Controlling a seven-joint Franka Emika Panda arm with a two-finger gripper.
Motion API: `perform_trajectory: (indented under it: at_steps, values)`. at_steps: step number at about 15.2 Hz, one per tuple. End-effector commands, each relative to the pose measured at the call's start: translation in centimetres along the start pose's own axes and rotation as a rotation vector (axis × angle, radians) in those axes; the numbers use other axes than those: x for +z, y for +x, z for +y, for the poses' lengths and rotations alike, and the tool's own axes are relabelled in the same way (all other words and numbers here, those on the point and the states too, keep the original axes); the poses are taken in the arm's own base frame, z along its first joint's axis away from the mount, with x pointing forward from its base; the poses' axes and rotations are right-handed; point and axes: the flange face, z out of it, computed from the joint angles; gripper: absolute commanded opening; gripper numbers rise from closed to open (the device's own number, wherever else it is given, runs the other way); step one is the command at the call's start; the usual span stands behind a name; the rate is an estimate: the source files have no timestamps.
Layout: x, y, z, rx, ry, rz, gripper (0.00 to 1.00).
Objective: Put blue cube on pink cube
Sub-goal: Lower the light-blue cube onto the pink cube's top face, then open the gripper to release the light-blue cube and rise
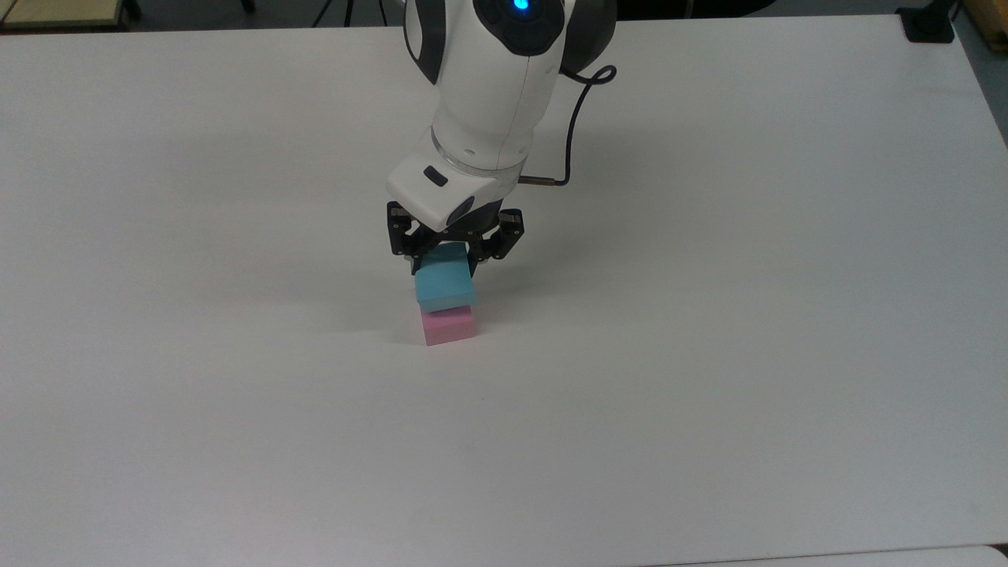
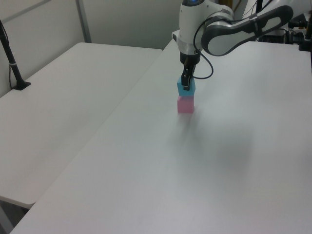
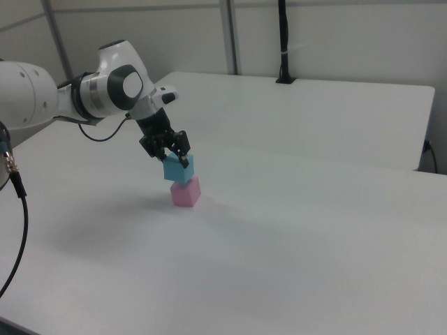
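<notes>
The pink cube (image 1: pixel 449 328) (image 2: pixel 185 105) (image 3: pixel 186 192) rests on the white table (image 1: pixel 709 315). Directly above it is the blue cube (image 1: pixel 445 287) (image 2: pixel 185 87) (image 3: pixel 178 167), held tilted between the black fingers of my gripper (image 1: pixel 449 264) (image 2: pixel 185 84) (image 3: pixel 174 158), which is shut on it. In the right view the blue cube's underside is at or just above the pink cube's top; I cannot tell whether they touch. The white arm (image 1: pixel 492 94) comes down from the top view's far side.
A black cable (image 1: pixel 571 118) loops off the wrist. A second white table (image 2: pixel 68 107) adjoins on the left view's left, with a black post (image 2: pixel 12 63) on it. Another black post (image 3: pixel 283 42) stands at the far edge in the right view.
</notes>
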Motion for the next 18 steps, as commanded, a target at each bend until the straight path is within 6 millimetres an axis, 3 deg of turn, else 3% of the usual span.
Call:
perform_trajectory:
  at_steps: [1,4,6,13,16,18]
  values:
    - [0.8,-0.1,-0.4,-0.003,-0.019,0.018,0.49]
    - [1.2,-0.1,-0.5,-0.005,-0.02,0.015,0.52]
    - [1.1,0.0,-0.4,-0.005,-0.022,0.017,0.99]
    - [0.4,0.1,0.2,0.002,-0.029,0.024,1.0]
    - [-5.2,-0.6,2.5,0.049,-0.029,0.023,1.0]
    - [-7.4,-1.3,3.0,0.074,-0.004,0.007,1.0]
